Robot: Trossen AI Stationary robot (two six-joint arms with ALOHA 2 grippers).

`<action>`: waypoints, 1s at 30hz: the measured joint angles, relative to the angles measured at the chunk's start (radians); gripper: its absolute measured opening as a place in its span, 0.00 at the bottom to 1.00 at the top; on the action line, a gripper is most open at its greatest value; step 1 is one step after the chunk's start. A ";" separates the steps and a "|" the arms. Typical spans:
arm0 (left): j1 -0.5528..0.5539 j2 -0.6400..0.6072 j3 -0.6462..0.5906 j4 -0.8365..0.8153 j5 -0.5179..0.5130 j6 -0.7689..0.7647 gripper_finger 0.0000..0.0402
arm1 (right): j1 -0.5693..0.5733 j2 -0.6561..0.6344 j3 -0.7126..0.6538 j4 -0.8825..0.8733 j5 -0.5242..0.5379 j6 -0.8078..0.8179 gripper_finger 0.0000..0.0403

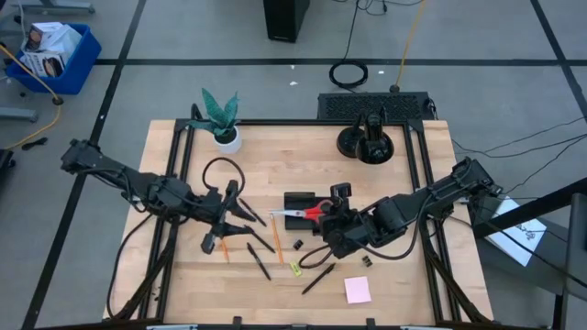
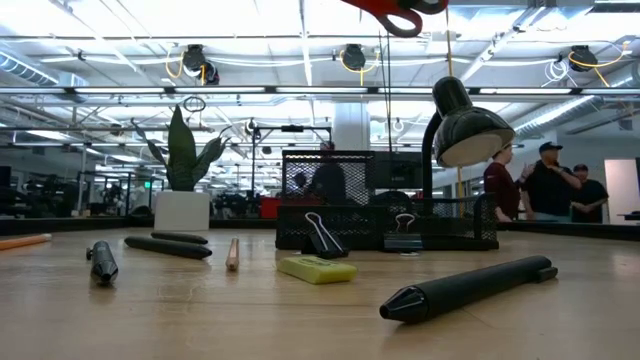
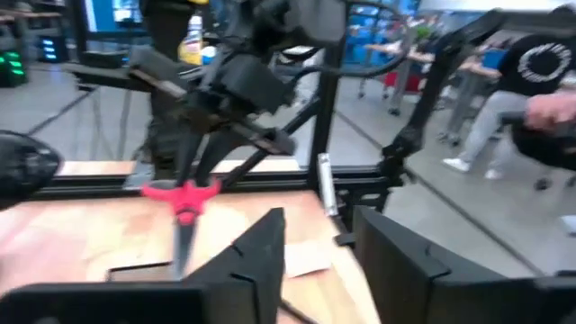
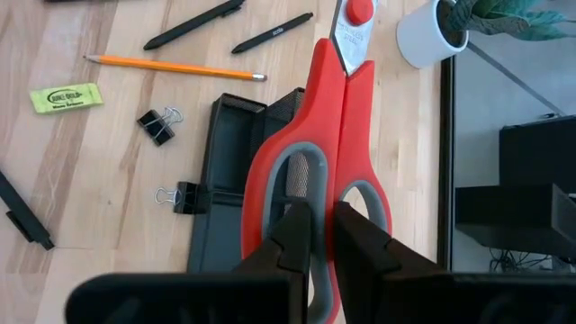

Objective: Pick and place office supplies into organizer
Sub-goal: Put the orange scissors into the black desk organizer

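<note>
1. High view: a pale wooden table [image 1: 293, 156] stands on a grey floor, with a blue bin at ten o'clock beyond it and a potted plant [image 1: 221, 122] near its eleven o'clock corner. At the centre sits the black organizer [image 1: 303, 203]. The right gripper [image 1: 332, 220], coming from three o'clock, holds the red scissors [image 1: 310, 212] over the organizer. The left gripper [image 1: 240, 209] hangs at nine o'clock of the organizer over some pens; its fingers are spread and hold nothing that I can see. A pencil [image 1: 276, 244], loose pens, clips and a pink pad [image 1: 358, 290] lie toward six o'clock.

2. Low view: the room is a bright workshop with people standing at three o'clock. The scissor handles show at twelve o'clock, well above the mesh organizer [image 2: 390, 212]. A clip [image 2: 322, 238], a yellow-green eraser [image 2: 315, 268] and a thick pen [image 2: 465, 288] rest on the wood in front.

3. Left wrist view: the scissors [image 3: 183, 216] hang blade-down from the other arm; a seated person shows at three o'clock.

4. Right wrist view: the fingers are clenched on the scissor handles [image 4: 315, 171], blades pointing to twelve o'clock, the tray [image 4: 236, 171] below.

5. Judgement: the step is placing the scissors. Line the blades up with a long compartment, lower until they are inside, then release, keeping clear of the nearby clips.
</note>
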 joint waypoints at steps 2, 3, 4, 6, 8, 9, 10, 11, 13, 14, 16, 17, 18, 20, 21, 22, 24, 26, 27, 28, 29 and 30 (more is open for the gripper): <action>0.007 0.011 0.002 -0.023 -0.036 0.008 0.43 | 0.000 0.000 0.000 0.015 0.000 -0.001 0.05; 0.009 0.018 0.002 -0.046 -0.055 0.010 0.45 | 0.000 0.000 0.000 0.021 0.000 -0.003 0.05; 0.011 0.026 0.001 -0.069 -0.070 0.009 0.47 | 0.000 0.000 0.000 0.029 0.000 -0.007 0.05; 0.016 0.044 0.001 -0.099 -0.097 0.007 0.51 | 0.000 0.000 0.000 0.046 0.000 -0.019 0.05; 0.022 0.058 0.001 -0.115 -0.116 0.010 0.54 | 0.000 0.000 0.000 0.064 0.000 -0.028 0.05; 0.024 0.062 0.001 -0.131 -0.118 0.014 0.55 | 0.000 0.000 0.000 0.068 0.000 -0.028 0.05; 0.027 0.066 0.001 -0.144 -0.118 0.020 0.56 | 0.000 0.000 0.000 0.069 0.000 -0.028 0.05; 0.031 0.067 0.001 -0.155 -0.118 0.023 0.56 | 0.000 0.000 0.000 0.069 0.000 -0.028 0.05; 0.037 0.068 0.001 -0.173 -0.119 0.023 0.57 | 0.000 0.000 0.000 0.069 0.000 -0.026 0.05; 0.041 0.068 0.001 -0.183 -0.119 0.023 0.57 | 0.000 0.000 0.000 0.069 0.000 -0.026 0.05; 0.046 0.068 0.001 -0.201 -0.120 0.026 0.57 | 0.000 0.000 0.000 0.067 0.000 -0.025 0.05; 0.048 0.068 0.001 -0.208 -0.125 0.027 0.57 | 0.000 0.000 0.000 0.065 0.001 -0.025 0.05; 0.050 0.068 0.001 -0.213 -0.132 0.031 0.57 | 0.000 0.000 0.000 0.061 0.001 -0.024 0.05; 0.051 0.068 0.001 -0.223 -0.145 0.043 0.57 | -0.004 0.000 0.000 0.052 0.000 -0.013 0.05; 0.051 0.068 0.001 -0.227 -0.150 0.053 0.57 | -0.006 0.000 0.000 0.040 0.000 0.001 0.05; 0.051 0.068 0.001 -0.228 -0.155 0.060 0.57 | -0.007 0.000 0.000 0.023 0.000 0.017 0.05; 0.051 0.068 0.001 -0.227 -0.168 0.074 0.57 | -0.008 0.000 0.000 -0.019 0.000 0.050 0.05; 0.051 0.068 0.001 -0.228 -0.185 0.089 0.57 | -0.008 0.000 0.000 -0.039 -0.026 0.081 0.05; 0.051 0.068 0.001 -0.228 -0.192 0.097 0.57 | -0.008 0.000 0.000 -0.042 -0.053 0.094 0.05; 0.051 0.068 0.001 -0.227 -0.197 0.105 0.57 | -0.008 0.000 0.000 -0.042 -0.076 0.102 0.05; 0.051 0.068 0.001 -0.227 -0.197 0.113 0.57 | -0.007 0.000 0.000 -0.040 -0.092 0.106 0.05; 0.051 0.068 0.001 -0.227 -0.198 0.118 0.57 | -0.007 0.000 0.000 -0.037 -0.105 0.107 0.05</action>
